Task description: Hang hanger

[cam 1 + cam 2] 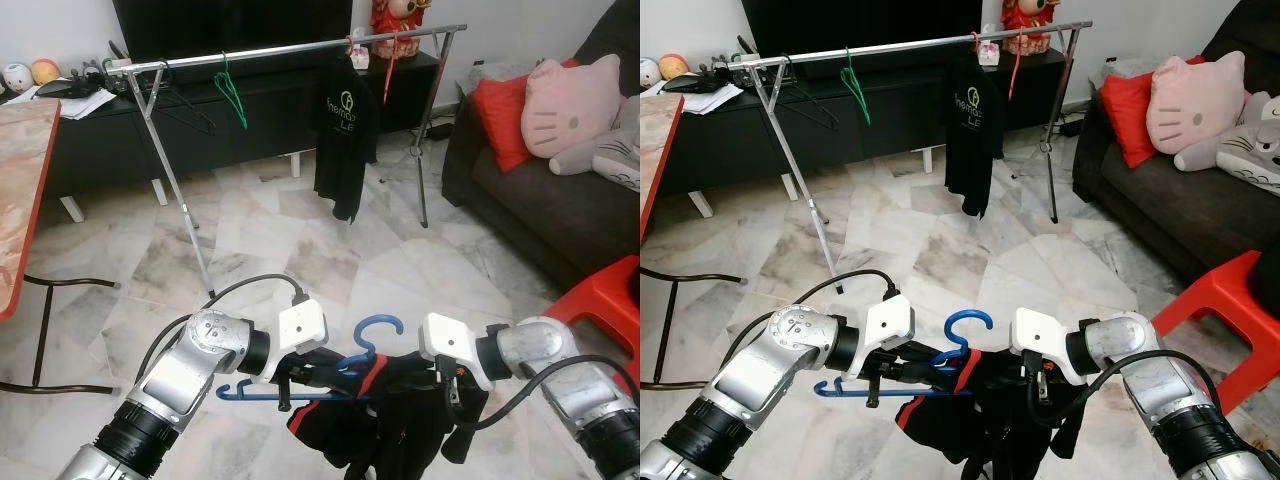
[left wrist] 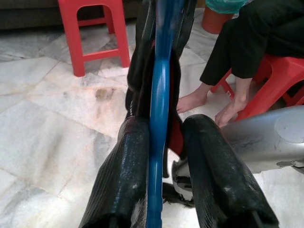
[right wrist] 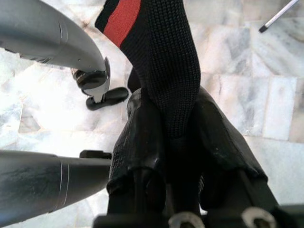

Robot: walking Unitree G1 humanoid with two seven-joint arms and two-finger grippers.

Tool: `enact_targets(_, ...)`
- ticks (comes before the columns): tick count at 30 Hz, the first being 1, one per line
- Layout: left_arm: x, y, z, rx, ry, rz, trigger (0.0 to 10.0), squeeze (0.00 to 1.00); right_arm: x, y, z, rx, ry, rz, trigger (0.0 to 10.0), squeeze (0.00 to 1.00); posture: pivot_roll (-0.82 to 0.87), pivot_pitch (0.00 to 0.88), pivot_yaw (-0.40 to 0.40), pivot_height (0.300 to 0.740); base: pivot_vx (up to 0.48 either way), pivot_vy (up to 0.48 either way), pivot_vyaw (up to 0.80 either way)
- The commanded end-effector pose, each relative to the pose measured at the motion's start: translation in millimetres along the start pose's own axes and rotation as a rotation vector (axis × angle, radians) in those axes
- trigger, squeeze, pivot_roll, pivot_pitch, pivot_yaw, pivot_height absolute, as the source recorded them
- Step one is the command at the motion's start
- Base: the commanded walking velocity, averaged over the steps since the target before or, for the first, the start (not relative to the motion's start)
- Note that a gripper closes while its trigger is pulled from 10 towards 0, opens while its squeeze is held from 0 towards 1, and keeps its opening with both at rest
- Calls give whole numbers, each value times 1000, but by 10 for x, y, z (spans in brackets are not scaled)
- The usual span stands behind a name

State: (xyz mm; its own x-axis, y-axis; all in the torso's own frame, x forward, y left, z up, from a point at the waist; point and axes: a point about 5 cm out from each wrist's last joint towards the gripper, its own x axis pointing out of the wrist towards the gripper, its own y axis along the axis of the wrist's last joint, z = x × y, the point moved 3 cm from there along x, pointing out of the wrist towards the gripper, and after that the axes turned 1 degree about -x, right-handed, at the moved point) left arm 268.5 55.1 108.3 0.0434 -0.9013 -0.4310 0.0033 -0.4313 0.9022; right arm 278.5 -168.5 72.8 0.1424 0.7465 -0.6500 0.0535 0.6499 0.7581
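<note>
A blue plastic hanger (image 1: 366, 344) is held low in front of me, its hook pointing up, with a black garment with red trim (image 1: 405, 420) draped on it. My left gripper (image 2: 166, 124) is open around the blue hanger (image 2: 159, 95), one finger (image 2: 124, 175) on each side. My right gripper (image 3: 173, 111) is shut on the garment's black knit cloth (image 3: 166, 57), just right of the hook. Across the room stands a silver clothes rack (image 1: 290, 48), well beyond both grippers. It carries a green hanger (image 1: 232, 90), a black T-shirt (image 1: 345, 130) and a red hanger (image 1: 388, 62).
A dark sofa (image 1: 530, 210) with a red cushion and plush toys lines the right side, and a red stool (image 1: 612, 298) stands near my right arm. A red-edged table (image 1: 20, 170) is on the left. A person (image 2: 242, 42) sits on a red stool. Marble floor lies before the rack.
</note>
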Motion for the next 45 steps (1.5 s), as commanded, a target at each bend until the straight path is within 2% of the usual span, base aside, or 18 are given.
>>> enact_targets(1, 5, 51, 15, 21, -36, 7, 10000, 1000, -9, -62, -5, 7, -9, -25, 0, 0, -96, 0, -49, 740, 0, 0, 0)
enact_targets(10, -103, 29, -35, 9, -9, 0, 10000, 1000, 36, -313, -100, 68, 2, -93, 0, 0, -96, 0, -52, 740, 0, 0, 0)
enact_targets(13, -214, 14, -110, -7, 50, 8, 10000, 1000, 34, -435, -133, 84, -1, -137, 0, 0, -96, 0, -53, 740, 0, 0, 0)
enact_targets(14, -288, 5, -187, -20, 106, 13, 10000, 1000, 15, -499, -125, 82, -17, -167, 0, 0, -94, 0, -55, 740, 0, 0, 0)
enact_targets(17, -387, 7, -286, -41, 187, 38, 10000, 1000, -7, -532, -90, 95, -44, -172, 0, 0, -94, 0, -55, 740, 0, 0, 0)
enact_targets(18, -470, 8, -343, -68, 244, 69, 10000, 1000, -19, -551, -80, 99, -51, -181, 0, 0, -94, 0, -55, 740, 0, 0, 0)
enact_targets(23, -622, -18, -439, -108, 381, 129, 10000, 1000, -37, -592, -62, 98, -64, -200, 0, 0, -97, 0, -55, 740, 0, 0, 0)
enact_targets(25, -692, -81, -483, -144, 456, 139, 10000, 1000, -52, -592, -26, 91, -87, -203, 0, 0, -97, 0, -55, 740, 0, 0, 0)
enact_targets(26, -745, -123, -531, -151, 530, 148, 10000, 1000, -74, -600, 2, 92, -104, -205, 0, 0, -95, 1, -57, 740, 0, 0, 0)
enact_targets(27, -745, -123, -531, -151, 530, 148, 10000, 1000, -74, -600, 2, 92, -104, -205, 0, 0, -95, 1, -57, 740, 0, 0, 0)
enact_targets(29, -843, -249, -612, -172, 668, 151, 10000, 1000, -140, -603, 83, 80, -153, -217, 0, 0, -95, 1, -57, 740, 0, 0, 0)
enact_targets(30, -843, -249, -612, -172, 668, 151, 10000, 1000, -140, -603, 83, 80, -153, -217, 0, 0, -95, 1, -57, 740, 0, 0, 0)
enact_targets(31, -907, -348, -688, -211, 779, 152, 10000, 1000, -187, -602, 137, 74, -183, -224, 0, 0, -95, 1, -57, 740, 0, 0, 0)
enact_targets(33, -944, -413, -722, -227, 845, 146, 10000, 1000, -220, -595, 176, 67, -206, -228, 0, 0, -95, 1, -57, 740, 0, 0, 0)
enact_targets(34, -993, -496, -755, -246, 920, 132, 10000, 0, -254, -582, 224, 61, -234, -228, 0, 0, -95, 1, -57, 740, 0, 0, 0)
enact_targets(35, -1028, -589, -764, -288, 979, 135, 10000, 0, -292, -553, 271, 55, -259, -219, 0, 0, -98, 1, -56, 740, 0, 0, 0)
enact_targets(40, -980, -727, -697, -333, 992, 124, 10000, 0, -355, -463, 353, 22, -289, -205, 0, 0, -102, 0, -54, 740, 0, 0, 0)
enact_targets(45, -1006, -927, -688, -407, 1097, 132, 10000, 0, -400, -285, 518, -18, -351, -163, 0, 0, -103, 0, -54, 740, 0, 0, 0)
